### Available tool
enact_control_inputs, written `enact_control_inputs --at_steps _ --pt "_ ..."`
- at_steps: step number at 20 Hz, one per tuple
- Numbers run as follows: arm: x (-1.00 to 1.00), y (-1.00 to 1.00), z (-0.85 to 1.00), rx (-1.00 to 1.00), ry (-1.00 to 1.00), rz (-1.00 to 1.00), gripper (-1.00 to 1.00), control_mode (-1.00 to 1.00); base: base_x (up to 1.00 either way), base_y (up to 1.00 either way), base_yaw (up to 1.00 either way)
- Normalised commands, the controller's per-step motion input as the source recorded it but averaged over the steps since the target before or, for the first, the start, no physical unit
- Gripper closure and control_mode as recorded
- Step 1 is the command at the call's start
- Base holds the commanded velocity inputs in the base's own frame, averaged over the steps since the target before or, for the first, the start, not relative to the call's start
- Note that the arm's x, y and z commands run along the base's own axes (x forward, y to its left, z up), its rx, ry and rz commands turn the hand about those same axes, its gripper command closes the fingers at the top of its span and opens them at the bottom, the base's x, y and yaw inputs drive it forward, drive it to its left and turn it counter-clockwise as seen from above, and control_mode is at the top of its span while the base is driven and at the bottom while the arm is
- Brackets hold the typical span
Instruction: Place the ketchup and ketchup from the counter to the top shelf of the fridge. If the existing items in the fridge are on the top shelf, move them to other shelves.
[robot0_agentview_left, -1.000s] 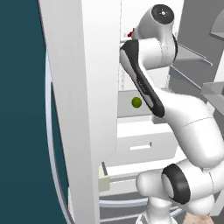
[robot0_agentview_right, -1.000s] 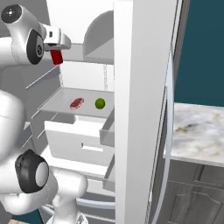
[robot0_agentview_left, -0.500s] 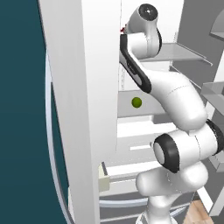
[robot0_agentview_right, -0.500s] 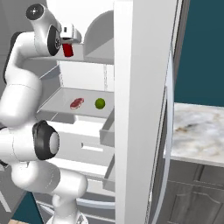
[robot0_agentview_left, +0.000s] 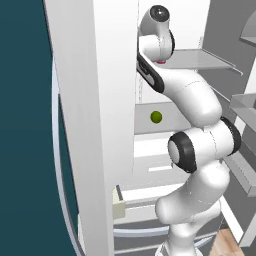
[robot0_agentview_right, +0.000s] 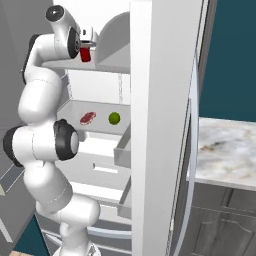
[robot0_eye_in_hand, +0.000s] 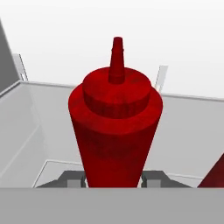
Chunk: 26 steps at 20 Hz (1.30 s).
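One unlabelled ketchup (robot0_eye_in_hand: 116, 131) in pincer (robot0_eye_in_hand: 114, 178)

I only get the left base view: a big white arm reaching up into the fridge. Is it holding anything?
Observer: Yes. The hand view shows a red ketchup bottle between the fingers of the gripper.
Operator: Whereabouts in the fridge is it?
Observer: In the right base view it is level with the top shelf.
Operator: I see a green fruit lower down. Is it alone?
Observer: No. A dark-red lump lies beside the fruit on the lower shelf.
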Motion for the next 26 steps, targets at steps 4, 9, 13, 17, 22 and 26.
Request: enact_control_inputs --at_steps 4,9,13,17,22,26 --pt "0.5 0.02 -0.17 -0.02 0.01 0.0 1.0 -1.0 0.0 0.0 0.0" --pt "0.3 0.01 -0.21 -0.03 0.04 0.0 1.0 -1.0 0.0 0.0 0.0" --pt "0.28 0.03 -0.2 -0.03 0.03 0.0 1.0 -1.0 0.0 0.0 0.0" --pt "0.08 0.0 -0.25 -0.04 0.01 0.0 1.0 -1.0 0.0 0.0 0.0" --pt "0.0 -0.01 -0.08 -0.01 0.0 0.0 -1.0 -1.0 0.0 0.0 0.0" --pt "0.0 0.0 0.0 0.0 0.0 0.0 -1.0 -1.0 0.0 0.0 0.0"
